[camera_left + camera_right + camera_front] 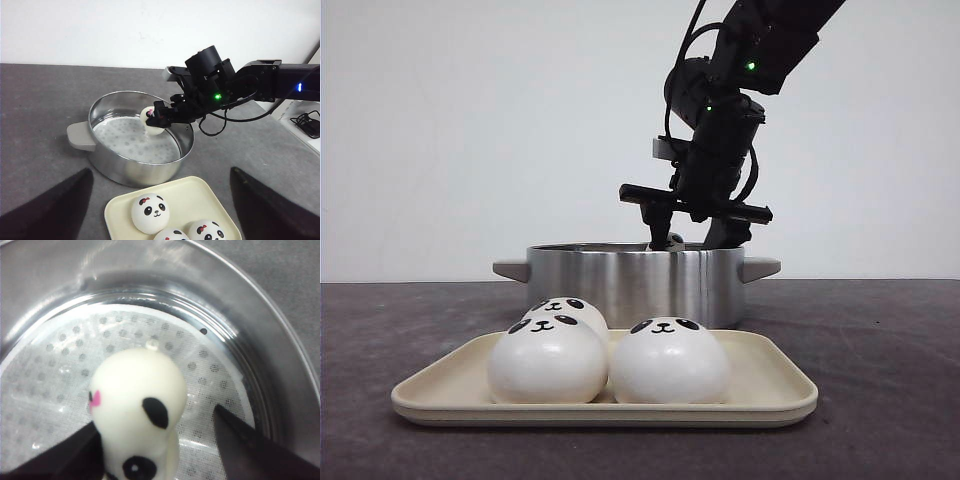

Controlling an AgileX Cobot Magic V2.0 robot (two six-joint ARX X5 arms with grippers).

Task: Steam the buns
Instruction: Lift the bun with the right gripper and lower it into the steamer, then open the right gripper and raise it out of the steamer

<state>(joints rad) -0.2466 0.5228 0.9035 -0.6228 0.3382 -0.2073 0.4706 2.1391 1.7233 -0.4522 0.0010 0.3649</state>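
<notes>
The right pincer is releasing a bun in the pot, loading in progress; three buns are waiting on the tray.

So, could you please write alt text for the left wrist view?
The right tool is releasing a panda bun onto the perforated liner of a steel steamer pot. In front, three more panda buns sit on a cream tray on the grey table.
</notes>
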